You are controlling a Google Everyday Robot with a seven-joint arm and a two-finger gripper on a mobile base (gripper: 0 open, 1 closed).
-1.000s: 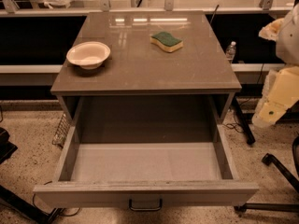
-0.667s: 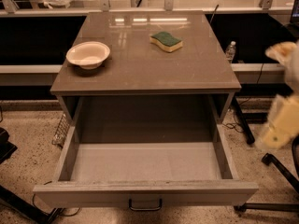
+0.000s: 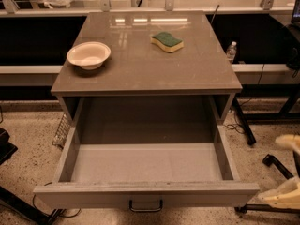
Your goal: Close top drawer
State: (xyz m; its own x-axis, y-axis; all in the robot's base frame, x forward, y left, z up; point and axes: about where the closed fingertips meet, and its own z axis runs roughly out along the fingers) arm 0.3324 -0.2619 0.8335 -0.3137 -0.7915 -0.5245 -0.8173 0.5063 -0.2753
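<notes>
Top drawer (image 3: 145,194) is pulled right out toward the bottom of the frame. The pale tray floor is fully exposed, w/ the front panel and its dark handle (image 3: 146,205) at bottom centre. Closing isn't started, by the look of it. Gripper (image 3: 284,198) sits at the lower right edge, well apart from the panel, touching nothing — can't tell if it's spread or pressed together. Left to do: reach the front and push it in flush. Bowl (image 3: 88,55) and sponge (image 3: 167,41) sit on the cabinet top (image 3: 140,76), upper frame.
</notes>
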